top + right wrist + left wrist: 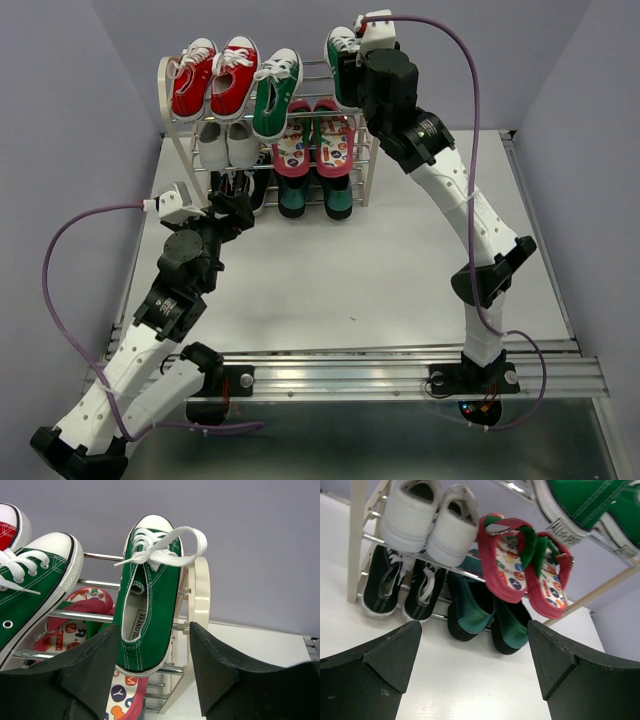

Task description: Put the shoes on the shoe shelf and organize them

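Observation:
The shoe shelf (165,85) stands at the back of the table. On its top tier, one green sneaker (275,95) lies right of the middle and the other green sneaker (150,590) at the right end. My right gripper (152,629) is open, its jaws on either side of that sneaker's heel; it also shows in the top view (350,55). Pink flip-flops (530,565) rest on the middle tier and dark green loafers (487,612) on the bottom tier. My left gripper (474,630) is open and empty, in front of the shelf.
Red sneakers (212,78) fill the top tier's left side. White sneakers (427,520) sit on the middle tier at left, black sneakers (402,587) below them. The shelf's cream right side frame (201,580) is right beside my right gripper's finger.

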### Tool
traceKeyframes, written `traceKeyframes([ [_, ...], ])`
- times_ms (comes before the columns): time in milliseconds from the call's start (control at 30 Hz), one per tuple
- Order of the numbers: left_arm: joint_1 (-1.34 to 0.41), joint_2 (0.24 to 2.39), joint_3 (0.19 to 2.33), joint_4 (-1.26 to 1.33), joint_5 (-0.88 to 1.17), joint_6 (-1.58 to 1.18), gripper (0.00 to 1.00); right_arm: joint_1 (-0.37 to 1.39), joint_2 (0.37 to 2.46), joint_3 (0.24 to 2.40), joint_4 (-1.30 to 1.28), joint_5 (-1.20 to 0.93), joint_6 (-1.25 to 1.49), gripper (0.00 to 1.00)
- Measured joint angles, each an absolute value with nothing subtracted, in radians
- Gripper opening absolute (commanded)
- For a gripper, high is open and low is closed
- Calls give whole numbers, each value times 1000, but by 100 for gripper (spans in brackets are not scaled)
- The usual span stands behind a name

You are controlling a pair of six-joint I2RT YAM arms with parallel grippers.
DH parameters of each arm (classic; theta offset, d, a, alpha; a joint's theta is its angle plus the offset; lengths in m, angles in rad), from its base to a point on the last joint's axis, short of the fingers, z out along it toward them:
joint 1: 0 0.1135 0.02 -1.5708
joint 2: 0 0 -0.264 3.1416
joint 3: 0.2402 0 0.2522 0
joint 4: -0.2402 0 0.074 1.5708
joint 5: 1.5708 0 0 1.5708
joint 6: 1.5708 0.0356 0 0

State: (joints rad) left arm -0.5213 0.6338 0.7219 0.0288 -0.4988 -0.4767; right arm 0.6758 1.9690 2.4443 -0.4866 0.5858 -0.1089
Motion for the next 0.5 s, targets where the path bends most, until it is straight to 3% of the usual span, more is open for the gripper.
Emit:
traceKeyframes([
  [67,-521,638,748,26,-467,-464,99,676,1967,2440,-486,579,-105,72],
  [500,-522,890,1095,62,-204,-260,99,656,1939,2405,-463,621,-63,74],
])
